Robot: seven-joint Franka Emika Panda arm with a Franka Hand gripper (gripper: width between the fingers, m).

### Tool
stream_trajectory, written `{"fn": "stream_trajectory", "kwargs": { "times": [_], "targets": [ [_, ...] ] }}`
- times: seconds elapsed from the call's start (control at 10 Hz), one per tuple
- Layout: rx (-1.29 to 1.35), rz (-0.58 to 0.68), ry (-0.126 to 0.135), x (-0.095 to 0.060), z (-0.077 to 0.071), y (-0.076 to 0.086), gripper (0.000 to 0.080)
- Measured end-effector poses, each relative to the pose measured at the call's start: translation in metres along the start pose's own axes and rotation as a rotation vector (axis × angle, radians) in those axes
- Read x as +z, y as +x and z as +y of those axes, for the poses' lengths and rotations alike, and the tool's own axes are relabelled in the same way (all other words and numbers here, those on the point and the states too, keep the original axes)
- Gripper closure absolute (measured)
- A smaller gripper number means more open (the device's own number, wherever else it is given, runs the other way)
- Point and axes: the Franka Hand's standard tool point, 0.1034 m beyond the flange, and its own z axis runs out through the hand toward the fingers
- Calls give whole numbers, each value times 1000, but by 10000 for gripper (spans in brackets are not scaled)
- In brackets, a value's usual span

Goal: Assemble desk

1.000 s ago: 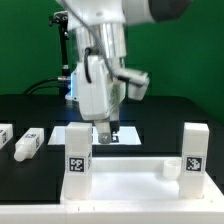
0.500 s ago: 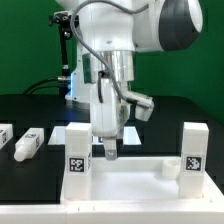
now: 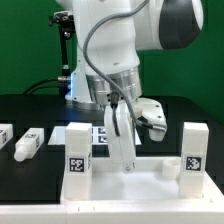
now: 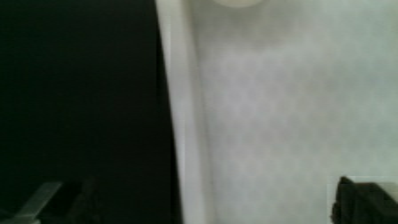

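The white desk panel (image 3: 130, 190) lies at the front of the black table. Two white legs stand upright at its near corners, one (image 3: 78, 150) toward the exterior view's left and one (image 3: 194, 150) toward its right, each with a tag. Two more legs (image 3: 28, 143) (image 3: 3, 134) lie loose on the table at the exterior view's left. My gripper (image 3: 128, 164) hangs tilted just above the panel between the upright legs. In the wrist view the gripper (image 4: 210, 205) is open, its dark fingertips (image 4: 363, 200) straddling the panel's edge (image 4: 178, 120), with nothing held. A round socket (image 4: 237, 3) shows at the frame's border.
The marker board (image 3: 98, 133) lies flat behind the panel, partly hidden by my arm. A dark stand with cables (image 3: 66, 60) rises at the back. A green wall closes the scene behind.
My gripper has swung from over the marker board toward the exterior view's right and down onto the panel area, tilting as it went. The jaws stayed open. No part moved.
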Motion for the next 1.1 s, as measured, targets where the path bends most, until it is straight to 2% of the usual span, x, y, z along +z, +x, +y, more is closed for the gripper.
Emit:
{"fn": "stream_trajectory", "kwargs": {
  "times": [0.2, 0.3, 0.4, 0.8, 0.9, 1.0, 1.1],
  "targets": [
    [-2, 34, 31, 11, 0, 3, 150],
    [6, 57, 82, 13, -3, 5, 150],
    [11, 72, 114, 15, -1, 4, 150],
    [2, 72, 108, 18, 1, -1, 173],
    [2, 73, 107, 18, 1, -1, 344],
    [2, 73, 107, 18, 1, -1, 344],
    [2, 72, 105, 19, 2, -1, 542]
  ]
}}
